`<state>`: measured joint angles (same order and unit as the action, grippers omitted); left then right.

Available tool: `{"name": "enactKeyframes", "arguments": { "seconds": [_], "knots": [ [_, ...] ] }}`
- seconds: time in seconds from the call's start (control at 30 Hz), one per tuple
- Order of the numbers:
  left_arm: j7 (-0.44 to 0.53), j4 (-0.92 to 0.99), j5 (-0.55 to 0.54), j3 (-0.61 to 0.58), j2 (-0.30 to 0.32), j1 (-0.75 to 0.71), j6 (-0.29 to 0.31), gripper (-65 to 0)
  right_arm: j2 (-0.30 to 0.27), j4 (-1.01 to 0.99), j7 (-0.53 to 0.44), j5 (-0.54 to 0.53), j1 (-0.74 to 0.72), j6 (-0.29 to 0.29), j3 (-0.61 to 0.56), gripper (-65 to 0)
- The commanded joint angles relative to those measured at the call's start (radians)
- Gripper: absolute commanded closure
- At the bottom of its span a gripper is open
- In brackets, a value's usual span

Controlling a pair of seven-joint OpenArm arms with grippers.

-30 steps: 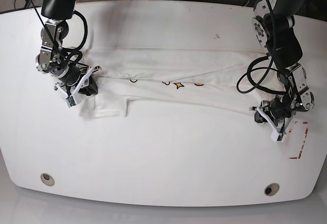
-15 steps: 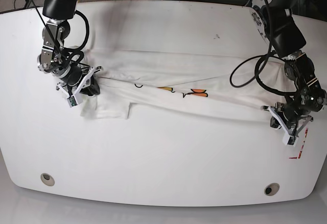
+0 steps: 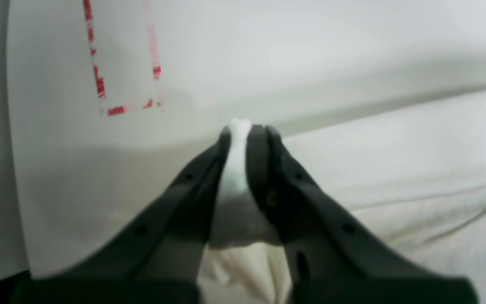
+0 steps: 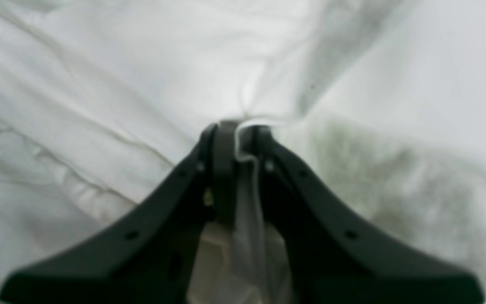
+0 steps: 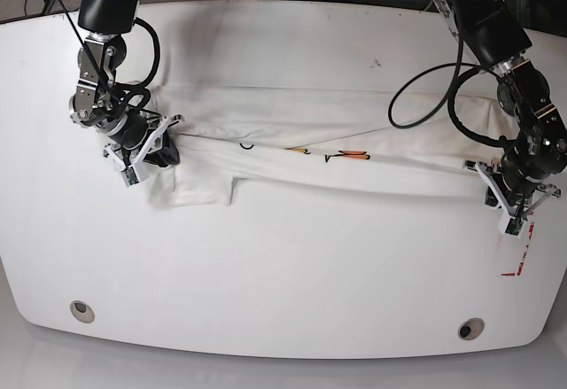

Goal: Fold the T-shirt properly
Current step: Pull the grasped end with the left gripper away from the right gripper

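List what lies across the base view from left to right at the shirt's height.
Right gripper clamped on the T-shirt → its sleeve → the orange and yellow print → left gripper → red tape marks.

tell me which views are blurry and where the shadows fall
Left wrist: soft all over, the red tape marks smeared, shadow under the T-shirt edge. Right wrist: blurred cloth, gripper sharper. Base: crisp, even light, faint shadows beside the arms.

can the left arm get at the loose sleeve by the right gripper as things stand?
Probably not. The left gripper is shut on the T-shirt hem at the far end, and the sleeve lies across the table beside the right gripper. It would have to let go first.
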<state>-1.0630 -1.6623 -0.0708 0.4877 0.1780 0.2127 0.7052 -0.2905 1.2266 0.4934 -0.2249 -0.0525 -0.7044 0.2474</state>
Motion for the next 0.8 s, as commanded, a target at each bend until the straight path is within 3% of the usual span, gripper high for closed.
{"name": "enactKeyframes", "arguments": {
  "seconds": [0.0,0.4,0.53,0.7,0.77],
  "knots": [
    [0.010,-0.065,0.012,0.004,0.021,-0.012,-0.007,-1.1,-0.006,-0.012,0.093,0.065,0.009,0.006,-0.004,-7.6],
    [0.010,-0.164,0.012,0.004,0.021,-0.166,-0.007,-2.4,-0.005,-0.012,0.093,0.065,0.010,0.006,-0.004,-7.6],
    [0.010,-0.164,0.013,0.004,0.021,-0.200,-0.007,-15.1,-0.005,-0.012,0.093,0.065,0.012,0.006,-0.004,-7.6],
    [0.010,-0.163,0.015,0.042,0.018,-0.236,-0.007,-36.8,-0.005,-0.012,0.093,0.065,0.013,0.006,-0.004,-7.6],
    [0.010,-0.158,0.015,0.058,0.018,-0.240,-0.007,-39.9,-0.005,-0.012,0.093,0.065,0.013,0.006,-0.004,-7.6]
  ]
}}
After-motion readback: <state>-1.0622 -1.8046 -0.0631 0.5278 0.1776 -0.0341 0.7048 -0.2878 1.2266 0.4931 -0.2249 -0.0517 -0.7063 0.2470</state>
